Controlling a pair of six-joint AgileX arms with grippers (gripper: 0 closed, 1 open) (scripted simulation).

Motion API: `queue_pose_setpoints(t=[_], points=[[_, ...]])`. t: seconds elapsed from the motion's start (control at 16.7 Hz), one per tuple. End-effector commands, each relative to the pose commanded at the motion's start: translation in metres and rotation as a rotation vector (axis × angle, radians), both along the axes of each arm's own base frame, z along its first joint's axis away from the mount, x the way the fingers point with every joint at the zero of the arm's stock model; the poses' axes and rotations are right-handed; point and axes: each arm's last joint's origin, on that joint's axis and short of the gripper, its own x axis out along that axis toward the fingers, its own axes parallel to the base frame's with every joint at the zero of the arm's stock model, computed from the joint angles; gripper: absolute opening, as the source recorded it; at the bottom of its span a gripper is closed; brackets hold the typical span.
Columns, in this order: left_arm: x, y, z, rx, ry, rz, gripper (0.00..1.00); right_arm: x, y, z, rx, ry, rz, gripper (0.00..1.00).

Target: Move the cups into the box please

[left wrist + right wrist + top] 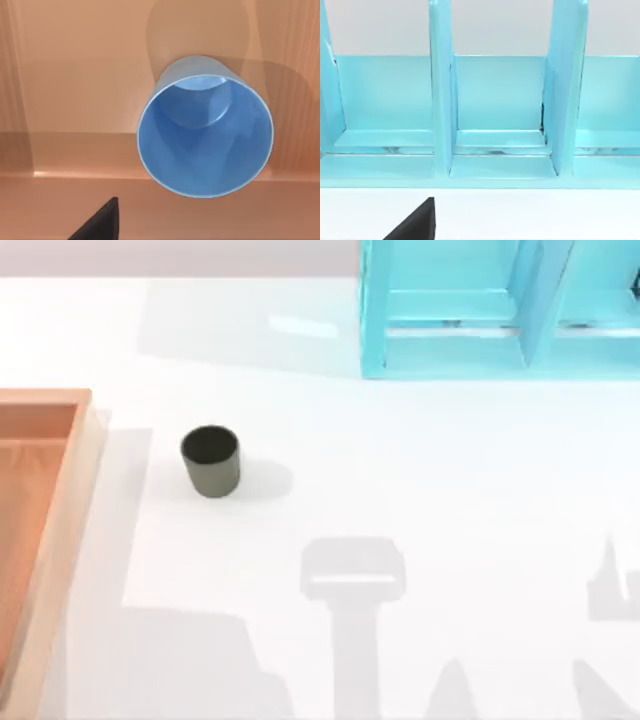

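Left wrist view showed the blue cup (pixel 205 132) inside the box (pixel 75 75), apparently delivered; that claw's grip could not be told. Olive-grey cup (pixel 210 460) stood on the worktop (pixel 420 480) near the box, needing 1 pickup next.

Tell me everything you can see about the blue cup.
The blue cup is a plain, handleless, tapered cup, bright blue inside and out, with a smooth matte look and a thin, paler rim. It is empty. In the left wrist view its open mouth faces the camera and its narrower base sits against the orange-brown floor of the box, casting a soft shadow there. Nothing is gripping it; a dark tool tip shows nearby, apart from it.
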Motion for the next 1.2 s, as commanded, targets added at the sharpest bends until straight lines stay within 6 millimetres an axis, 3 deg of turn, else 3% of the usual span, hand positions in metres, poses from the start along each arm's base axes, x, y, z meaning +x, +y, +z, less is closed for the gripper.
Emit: queue_pose_setpoints(t=[0.24, 0.42, 0.84, 1.02, 1.2], points=[[0.001, 0.001, 0.052, 0.000, 0.001, 0.000, 1.00, 0.000, 0.000, 0.000, 0.000, 0.000, 0.000, 1.00], [-0.003, -0.001, 0.079, 0.002, -0.007, 0.000, 1.00, 0.000, 0.000, 0.000, 0.000, 0.000, 0.000, 1.00], [0.000, -0.003, 0.084, 0.004, -0.013, -0.003, 1.00, 0.000, 0.000, 0.000, 0.000, 0.000, 0.000, 1.00], [0.028, -0.017, 0.088, -0.001, -0.012, -0.022, 1.00, 0.000, 0.000, 0.000, 0.000, 0.000, 0.000, 1.00], [0.079, -0.045, 0.088, -0.014, -0.003, -0.022, 1.00, 0.000, 0.000, 0.000, 0.000, 0.000, 0.000, 1.00]])
